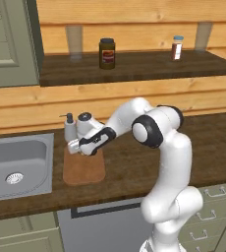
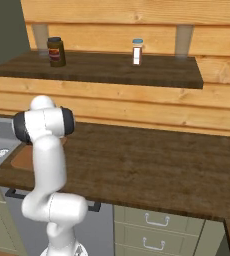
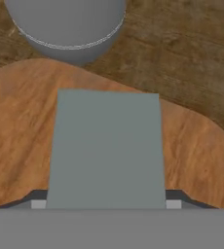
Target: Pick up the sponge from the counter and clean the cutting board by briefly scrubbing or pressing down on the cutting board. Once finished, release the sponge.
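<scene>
The sponge (image 3: 106, 148) shows its grey-blue top in the hand view, resting on the reddish-brown cutting board (image 3: 192, 146). My gripper (image 3: 106, 203) is shut on the sponge, with a dark fingertip against each of its sides. In the left base view the gripper (image 1: 75, 146) sits low over the far end of the cutting board (image 1: 84, 170), which lies on the dark wood counter (image 1: 134, 167) just right of the sink. A corner of the cutting board (image 2: 23, 158) shows behind the arm in the right base view.
A grey soap dispenser (image 1: 69, 127) stands right behind the board, close to the gripper; its round base (image 3: 70, 24) is just beyond the sponge. The steel sink (image 1: 14, 165) lies to the left. A dark jar (image 1: 106, 53) and a small bottle (image 1: 177, 47) stand on the upper shelf.
</scene>
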